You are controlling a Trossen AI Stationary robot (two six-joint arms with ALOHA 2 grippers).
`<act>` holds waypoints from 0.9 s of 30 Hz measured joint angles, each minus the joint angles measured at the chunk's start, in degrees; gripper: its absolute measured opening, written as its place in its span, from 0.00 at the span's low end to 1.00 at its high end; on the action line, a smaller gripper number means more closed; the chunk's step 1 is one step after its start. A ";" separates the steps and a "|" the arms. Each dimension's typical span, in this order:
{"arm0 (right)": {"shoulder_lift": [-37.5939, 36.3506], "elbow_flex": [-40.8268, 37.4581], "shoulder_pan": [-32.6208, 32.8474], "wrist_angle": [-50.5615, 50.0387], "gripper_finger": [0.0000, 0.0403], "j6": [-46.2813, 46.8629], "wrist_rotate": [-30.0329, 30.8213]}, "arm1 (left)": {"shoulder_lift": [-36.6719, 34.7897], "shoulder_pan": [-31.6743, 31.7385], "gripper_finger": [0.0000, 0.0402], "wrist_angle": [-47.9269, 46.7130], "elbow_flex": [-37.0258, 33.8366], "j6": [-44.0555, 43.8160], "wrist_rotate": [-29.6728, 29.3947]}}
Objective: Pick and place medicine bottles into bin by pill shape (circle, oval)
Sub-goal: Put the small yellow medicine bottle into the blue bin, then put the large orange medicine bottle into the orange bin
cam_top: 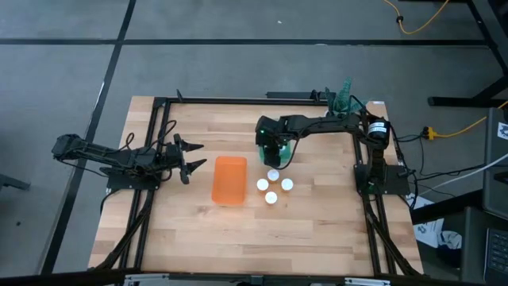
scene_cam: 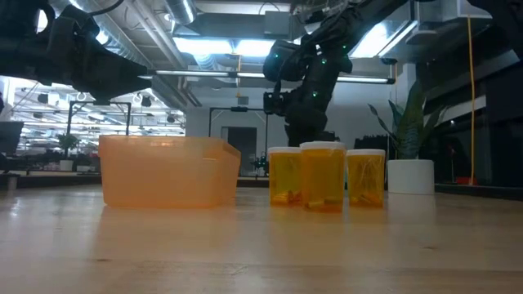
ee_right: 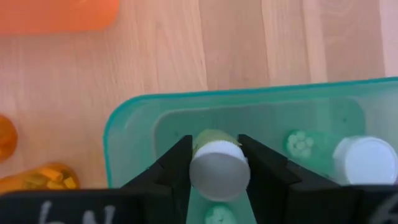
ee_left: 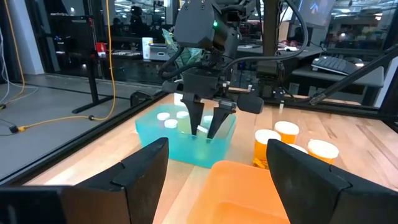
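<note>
My right gripper reaches down into the teal bin, shut on a medicine bottle with a white cap. At least two more white-capped, green-tinted bottles lie in that bin, which also shows in the left wrist view. Several amber bottles with white caps stand upright on the table beside the orange bin. My left gripper is open and empty, left of the orange bin. My right gripper pinches the bottle between its two fingers, one on each side of the white cap. The fingers point down from above into the teal bin. The bottle's cap faces up toward the wrist. Whether its base rests on the bin floor is hidden.
A white plant pot stands to the right of the amber bottles in the low view. A green plant is at the table's far right corner. Bare wood lies along the table's near side.
</note>
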 joint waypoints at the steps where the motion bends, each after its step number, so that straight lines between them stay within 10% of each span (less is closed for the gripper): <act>1: 0.00 0.00 0.02 0.04 0.34 0.01 0.00 | -0.01 0.00 0.65 0.00 0.00 0.00 0.00; 15: 0.04 5.33 0.04 -6.43 0.55 1.26 0.09 | -0.01 0.02 0.65 0.00 0.00 0.00 0.00; 27: -0.25 25.49 4.62 -37.15 0.52 10.09 0.12 | 0.00 0.04 0.65 -0.01 0.02 0.00 0.00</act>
